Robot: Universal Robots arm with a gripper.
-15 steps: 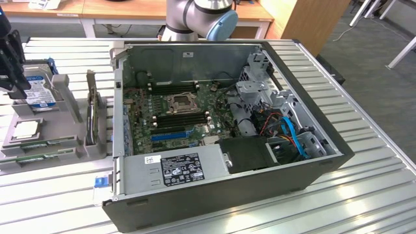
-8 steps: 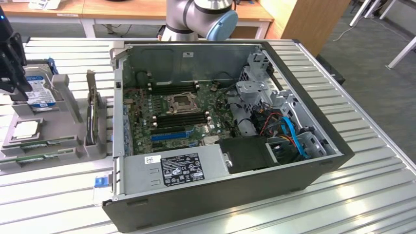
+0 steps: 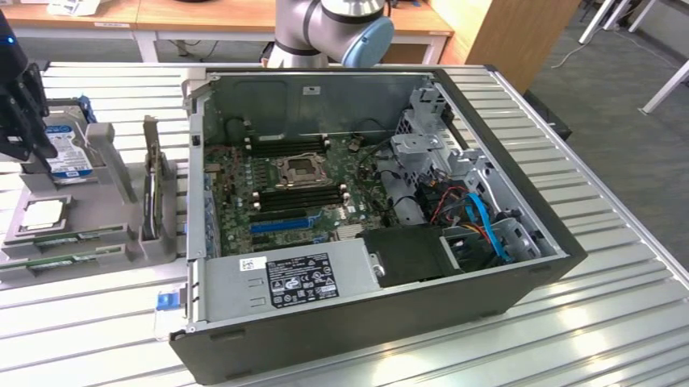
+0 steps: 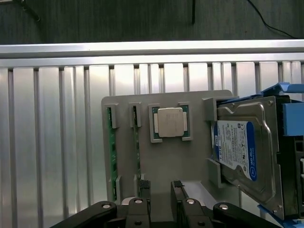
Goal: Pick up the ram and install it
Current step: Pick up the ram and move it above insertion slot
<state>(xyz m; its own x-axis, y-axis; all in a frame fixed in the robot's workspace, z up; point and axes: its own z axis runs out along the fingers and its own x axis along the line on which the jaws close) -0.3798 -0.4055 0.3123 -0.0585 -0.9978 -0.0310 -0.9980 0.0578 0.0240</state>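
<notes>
Two ram sticks stand on edge in slots of a grey holder (image 4: 190, 161): one ram stick (image 4: 113, 152) nearest the holder's outer edge, the other ram stick (image 4: 137, 147) beside it. In the exterior view the ram (image 3: 64, 239) lies at the near end of the holder (image 3: 102, 230), at that view's left. My gripper (image 4: 160, 192) hovers above the holder, open, with nothing between its fingers (image 4: 144, 189). It hangs closer to the processor chip and the hard drive than to the ram. In the exterior view the gripper (image 3: 31, 145) is over the hard drive end.
A square silver processor chip (image 4: 170, 122) and a hard drive (image 4: 242, 147) with a blue-white label share the holder. An open computer case (image 3: 366, 201) stands at the middle of the slatted metal table (image 3: 603, 306), its motherboard memory slots (image 3: 302, 197) exposed. An upright card (image 3: 154, 189) stands in the holder, at its side nearest the case.
</notes>
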